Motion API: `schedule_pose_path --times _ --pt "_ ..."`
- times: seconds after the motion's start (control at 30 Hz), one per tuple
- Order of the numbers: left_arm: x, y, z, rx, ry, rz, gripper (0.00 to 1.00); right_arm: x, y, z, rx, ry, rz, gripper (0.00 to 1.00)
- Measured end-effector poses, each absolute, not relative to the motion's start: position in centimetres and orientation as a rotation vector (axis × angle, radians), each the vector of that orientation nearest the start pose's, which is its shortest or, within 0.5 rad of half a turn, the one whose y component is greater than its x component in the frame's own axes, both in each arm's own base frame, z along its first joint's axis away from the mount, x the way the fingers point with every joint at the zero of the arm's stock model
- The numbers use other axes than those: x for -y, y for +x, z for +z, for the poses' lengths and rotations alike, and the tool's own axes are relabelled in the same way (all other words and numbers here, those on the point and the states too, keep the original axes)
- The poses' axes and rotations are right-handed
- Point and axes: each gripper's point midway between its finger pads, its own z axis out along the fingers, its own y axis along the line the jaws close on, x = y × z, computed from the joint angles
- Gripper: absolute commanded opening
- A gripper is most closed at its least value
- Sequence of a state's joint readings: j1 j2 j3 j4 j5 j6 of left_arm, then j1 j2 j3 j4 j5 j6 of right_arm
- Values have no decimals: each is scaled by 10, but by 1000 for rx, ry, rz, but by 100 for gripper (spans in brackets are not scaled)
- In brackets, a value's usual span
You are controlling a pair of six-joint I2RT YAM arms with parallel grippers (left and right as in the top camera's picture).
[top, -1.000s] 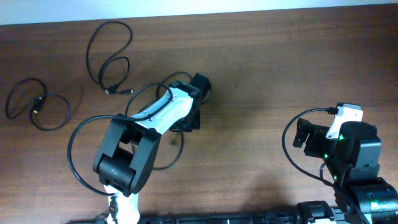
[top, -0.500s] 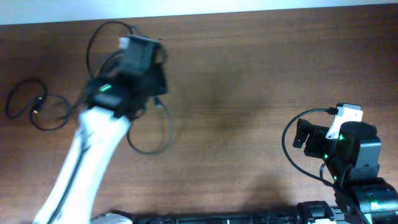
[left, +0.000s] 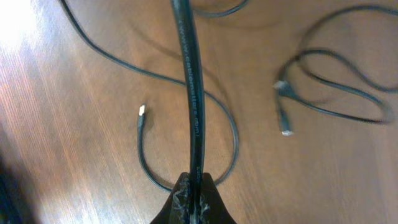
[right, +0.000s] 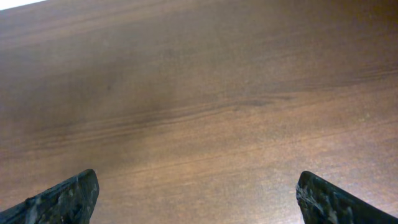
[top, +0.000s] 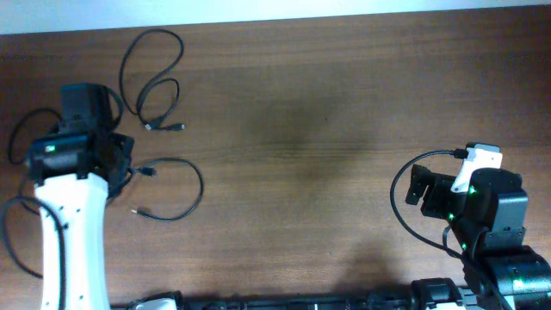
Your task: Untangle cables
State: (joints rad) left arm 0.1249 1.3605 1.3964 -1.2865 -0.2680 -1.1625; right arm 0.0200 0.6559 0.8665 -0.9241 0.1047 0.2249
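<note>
Far left first: a bit of black cable (top: 15, 138) peeks out from behind the left arm (top: 73, 224), the rest hidden under it. The left pincer (left: 193, 200) is clenched tight on a black cord (left: 189, 93), which runs taut straight away from the fingertips, lifted off the table (top: 344, 103). Is it the same one that peeks out at far left? From above I can't tell.

Next over, the top cable (top: 151, 77) lies in a double loop near the back edge, its two silvery plugs close together. Just below and to the right, the looped cable (top: 194, 185) sits in an open curl beside the arm. Then comes a long stretch of wood. Over on the right, the right pincer (right: 199, 199) hangs released with its jaws wide, nothing between them, well apart from every cable.

How far along? Nearly there, I'd say: from above no cable crosses another, and each has its own patch. What's left looks like setting the black cord down clear of the curl beneath it, and perhaps opening out the top cable's loops.

The count: three cables, two arms, two pincers.
</note>
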Motion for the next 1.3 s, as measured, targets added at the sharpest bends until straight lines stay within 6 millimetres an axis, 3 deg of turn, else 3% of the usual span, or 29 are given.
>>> schedule_pose_path --times 0.03,0.13,0.17,0.2,0.27,0.33,0.4,0.47,0.53,0.6,0.67,0.7,0.73,0.77,0.83,0.9,1.0,1.13,1.3 --pt "-79 278 194 -2107 -1764 80 3 13 224 224 -2259 286 9 100" --pt "-66 275 119 -1994 -2034 1 39 14 223 224 -2263 287 8 100" --pt "-63 276 104 -1945 -2091 -27 73 13 222 223 -2268 285 13 100" --pt "-62 277 89 -1893 -2137 -59 99 12 222 223 -2270 284 17 100" --pt "-57 273 62 -1826 -2213 -109 99 11 222 223 -2271 279 25 100" --pt "-54 282 58 -1821 -2186 -171 99 11 223 222 -2275 280 25 100" --pt "-52 323 73 -1901 -1933 -327 99 10 226 216 -2302 280 23 99" --pt "-39 360 98 -2058 -1546 -467 99 9 230 207 -2346 280 24 99" --pt "-13 377 120 -2250 -1087 -547 99 5 234 203 -2367 270 47 100" --pt "13 382 132 -2341 -749 -591 99 0 239 208 -2343 254 88 100" --pt "66 376 145 -2397 -246 -629 99 -4 241 210 -2334 242 115 100" --pt "83 372 152 -2384 -108 -630 99 -5 241 210 -2334 241 120 100" --pt "95 368 164 -2352 2 -610 99 -5 241 209 -2335 239 123 100" --pt "106 360 189 -2274 118 -561 99 -5 241 210 -2334 237 124 100" --pt "109 341 248 -2096 210 -471 99 -6 242 210 -2332 237 127 100" --pt "85 308 301 -1945 175 -342 99 -6 244 212 -2320 236 129 100" --pt "59 256 335 -1840 123 -250 99 -6 246 215 -2304 234 130 100" --pt "42 204 325 -1870 102 -211 99 -6 250 219 -2283 232 132 100" --pt "32 161 268 -2100 106 -179 99 -9 252 222 -2272 220 156 100"
